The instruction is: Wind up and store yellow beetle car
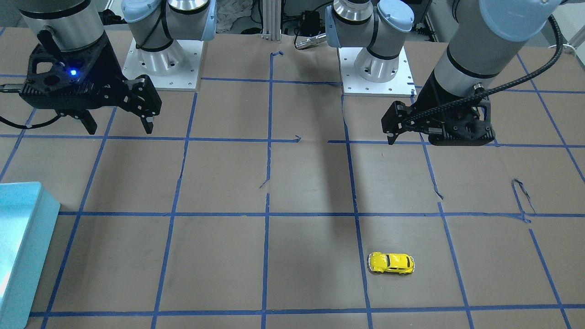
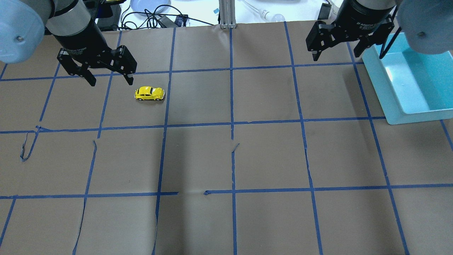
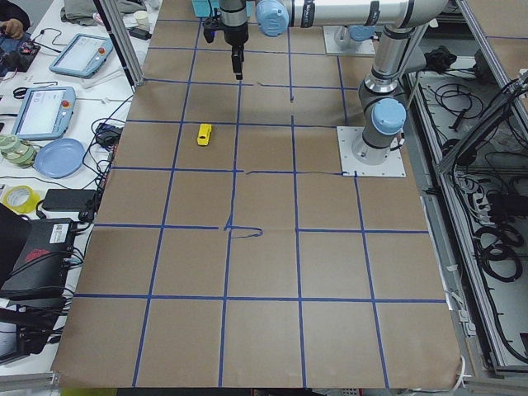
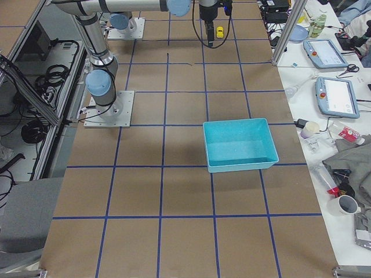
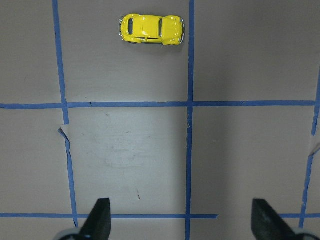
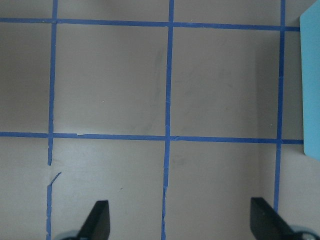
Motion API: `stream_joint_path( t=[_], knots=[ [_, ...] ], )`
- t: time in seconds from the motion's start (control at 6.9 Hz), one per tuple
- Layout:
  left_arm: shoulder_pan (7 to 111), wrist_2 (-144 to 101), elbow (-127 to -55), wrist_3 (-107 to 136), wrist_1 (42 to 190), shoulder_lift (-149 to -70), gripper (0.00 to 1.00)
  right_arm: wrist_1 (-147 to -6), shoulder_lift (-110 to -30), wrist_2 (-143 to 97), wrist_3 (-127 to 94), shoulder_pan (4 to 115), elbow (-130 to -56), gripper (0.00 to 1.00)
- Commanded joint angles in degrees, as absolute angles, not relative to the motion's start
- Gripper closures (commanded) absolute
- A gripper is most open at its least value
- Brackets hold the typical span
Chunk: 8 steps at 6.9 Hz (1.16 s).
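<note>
Nearest my base, the left gripper and right gripper hang with fingers spread wide and empty, while farther out the tiny glossy yellow beetle car sits on the brown paper-covered table, well apart from the light-blue plastic bin, so I judge winding and storing are both yet to do.

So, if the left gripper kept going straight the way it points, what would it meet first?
Likely the left gripper meets bare table paper; the yellow car lies off that line, outside its open jaws.
</note>
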State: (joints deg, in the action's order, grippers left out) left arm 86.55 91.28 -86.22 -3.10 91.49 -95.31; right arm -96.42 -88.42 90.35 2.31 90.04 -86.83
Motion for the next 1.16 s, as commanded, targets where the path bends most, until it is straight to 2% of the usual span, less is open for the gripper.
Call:
stream_joint_path(
  t=[0.0, 0.72, 1.01],
  knots=[
    [86.4, 91.3, -86.2, -3.2, 91.6, -95.3, 0.0, -96.3, -88.4, 90.4, 2.5, 90.0, -86.8, 0.0],
    [86.0, 90.7, -86.5, -1.9, 89.9, -96.8, 0.0, -96.3, -88.4, 90.4, 2.5, 90.1, -86.8, 0.0],
    [86.0, 90.6, -89.0, 22.3, 80.7, -97.6, 0.0, -96.3, -88.4, 90.4, 2.5, 90.1, -86.8, 0.0]
  ],
)
